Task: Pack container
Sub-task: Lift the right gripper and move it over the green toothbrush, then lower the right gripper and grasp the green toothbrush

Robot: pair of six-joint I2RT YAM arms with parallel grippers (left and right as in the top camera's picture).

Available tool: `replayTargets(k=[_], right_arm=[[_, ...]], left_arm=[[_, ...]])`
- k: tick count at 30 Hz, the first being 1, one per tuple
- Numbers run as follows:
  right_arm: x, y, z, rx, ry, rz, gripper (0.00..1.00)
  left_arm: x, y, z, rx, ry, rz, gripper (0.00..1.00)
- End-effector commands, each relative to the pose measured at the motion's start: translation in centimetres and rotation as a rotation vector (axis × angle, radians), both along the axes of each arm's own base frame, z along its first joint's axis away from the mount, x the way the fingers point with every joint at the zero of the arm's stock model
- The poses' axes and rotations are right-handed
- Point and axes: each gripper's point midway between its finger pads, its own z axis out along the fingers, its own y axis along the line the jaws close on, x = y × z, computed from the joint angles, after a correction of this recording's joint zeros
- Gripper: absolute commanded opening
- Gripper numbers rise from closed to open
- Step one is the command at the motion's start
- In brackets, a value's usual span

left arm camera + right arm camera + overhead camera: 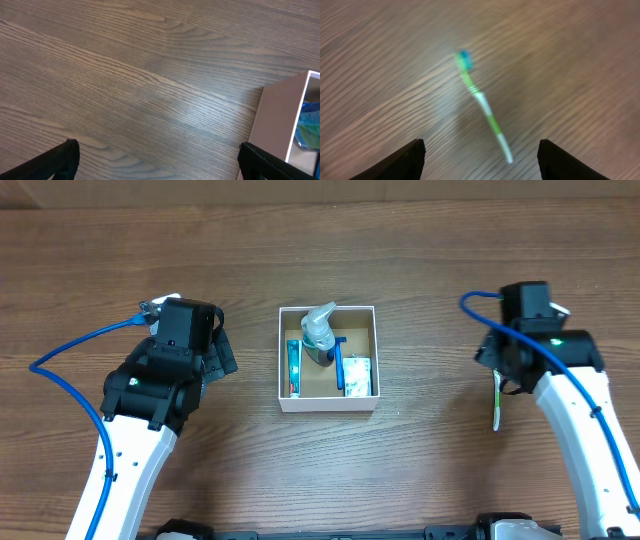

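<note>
The container [328, 404] sits on the table [420, 470] between the two arms, nearer the left one. It is open-topped and upright. Inside it a grey bottle [320, 332] stands against the far wall, with a tube [293, 368] along the left wall and a light packet [359, 377] in the near right corner. A thin blue item [340, 367] lies between bottle and packet; what it is cannot be told. The left gripper [157, 152] has its fingers spread wide over bare wood, nothing between them. From it, the container lies off to the right: in the left wrist view one white wall and corner show at the right edge, just past the right finger, apart from it. The right gripper [481, 147] is also spread and holds nothing. A green-and-white toothbrush [482, 105] with a blue head lies on the table ahead of and between its fingers. It sits slantwise, its handle end nearer the right finger and clear of both. That view is blurred. From the right gripper the container is well away to the left, out of the wrist view. In the overhead view the toothbrush lies just on the near side of the right gripper, far from the container.
</note>
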Motion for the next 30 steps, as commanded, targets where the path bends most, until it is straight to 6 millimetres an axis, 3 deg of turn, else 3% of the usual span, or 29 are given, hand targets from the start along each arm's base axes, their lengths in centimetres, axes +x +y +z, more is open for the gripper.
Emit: replayTargets(k=[1, 6, 12, 15, 25, 30], right_arm=[[-2.1, -3.4, -2.4, 0.012, 0.023, -0.153, 0.75], [-3.0, -4.5, -6.1, 0.011, 0.024, -0.189, 0.76], [-2.7, -3.9, -8.2, 0.013, 0.022, -0.095, 0.8], [-1.4, -2.2, -8.5, 0.083, -0.005, 0.044, 0.82], [0.1, -0.3, -9.2, 0.135, -0.059, 0.208, 0.84], [0.2, -0.8, -9.9, 0.114, -0.044, 0.197, 0.9]], left_arm=[[0.3, 0.4, 0.6, 0.024, -0.012, -0.003, 1.0], [0.3, 0.4, 0.6, 0.024, -0.012, -0.003, 1.0], [0.3, 0.4, 0.6, 0.024, -0.012, -0.003, 1.0], [0.3, 0.4, 0.6, 0.024, -0.012, -0.003, 1.0], [0.3, 0.4, 0.6, 0.024, -0.012, -0.003, 1.0], [0.3, 0.4, 0.6, 0.024, -0.012, -0.003, 1.0]])
